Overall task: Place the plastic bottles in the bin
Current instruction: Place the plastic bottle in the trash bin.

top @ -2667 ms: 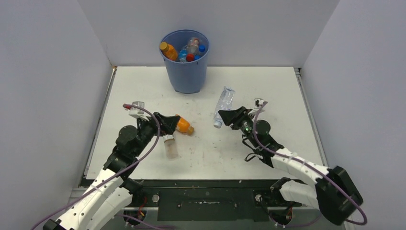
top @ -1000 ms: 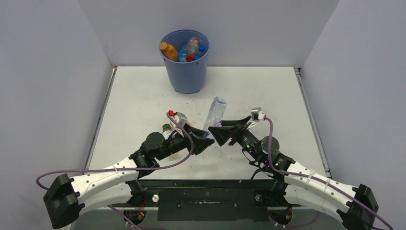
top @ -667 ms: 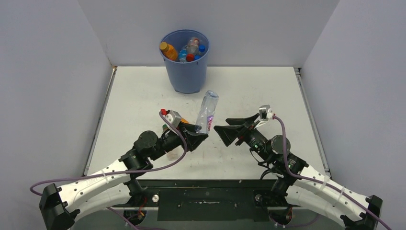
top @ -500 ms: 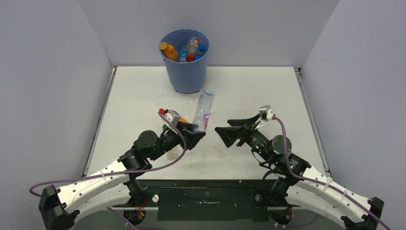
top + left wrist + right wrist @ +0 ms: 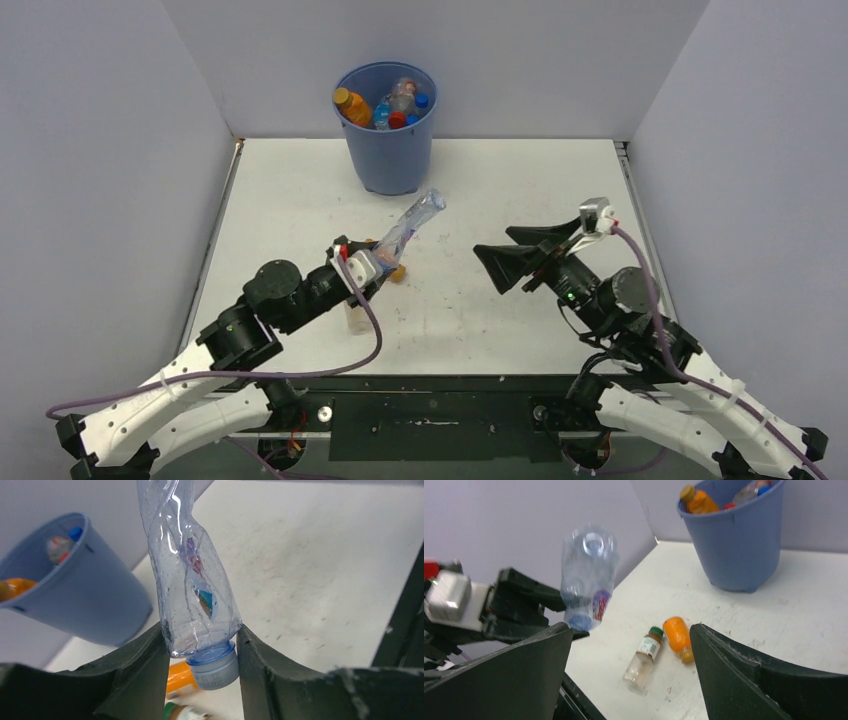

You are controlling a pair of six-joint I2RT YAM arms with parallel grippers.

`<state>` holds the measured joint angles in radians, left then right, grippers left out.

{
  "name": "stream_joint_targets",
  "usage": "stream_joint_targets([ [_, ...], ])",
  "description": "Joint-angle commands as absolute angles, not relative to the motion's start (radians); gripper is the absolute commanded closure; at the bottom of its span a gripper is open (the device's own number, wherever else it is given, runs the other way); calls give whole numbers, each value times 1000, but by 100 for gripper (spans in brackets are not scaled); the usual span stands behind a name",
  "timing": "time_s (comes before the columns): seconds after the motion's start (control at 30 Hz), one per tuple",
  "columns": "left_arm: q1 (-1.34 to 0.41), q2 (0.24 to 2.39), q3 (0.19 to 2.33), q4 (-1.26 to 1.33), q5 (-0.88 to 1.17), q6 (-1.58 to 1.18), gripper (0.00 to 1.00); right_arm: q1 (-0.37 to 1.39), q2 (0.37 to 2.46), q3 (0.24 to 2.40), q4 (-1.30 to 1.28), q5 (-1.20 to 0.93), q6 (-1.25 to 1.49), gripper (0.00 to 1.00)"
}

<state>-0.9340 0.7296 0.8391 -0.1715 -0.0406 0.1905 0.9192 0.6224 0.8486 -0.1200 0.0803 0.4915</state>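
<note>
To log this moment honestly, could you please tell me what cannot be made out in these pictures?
- Bin, top view: its wall hides all but the topmost bottles, so no count.
- Orange bottle and green-capped bottle: in the top view the left hand and its arm cover part of both.
- Held clear bottle: label crumpled, and blurred in the right wrist view; unreadable.

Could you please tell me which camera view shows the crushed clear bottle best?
The left wrist view: the bottle fills the frame, pinched near its cap by the left gripper. The top view shows it small and tilted; the right wrist view shows it foreshortened and blurred.
</note>
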Motion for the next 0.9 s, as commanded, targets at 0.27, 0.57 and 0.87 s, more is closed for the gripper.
stream_joint_targets([
  [0.27, -992, 557, 599, -171, -194, 1441, 100, 927, 861, 1197, -484, -132, 323, 10],
  [0.57, -1058, 626, 683, -155, -168, 1707, 100, 836, 1003, 1194, -530, -381, 297, 10],
  [0.87, -1144, 704, 812, -256, -153, 1839, 100, 727, 1049, 1171, -509, -676, 276, 10],
])
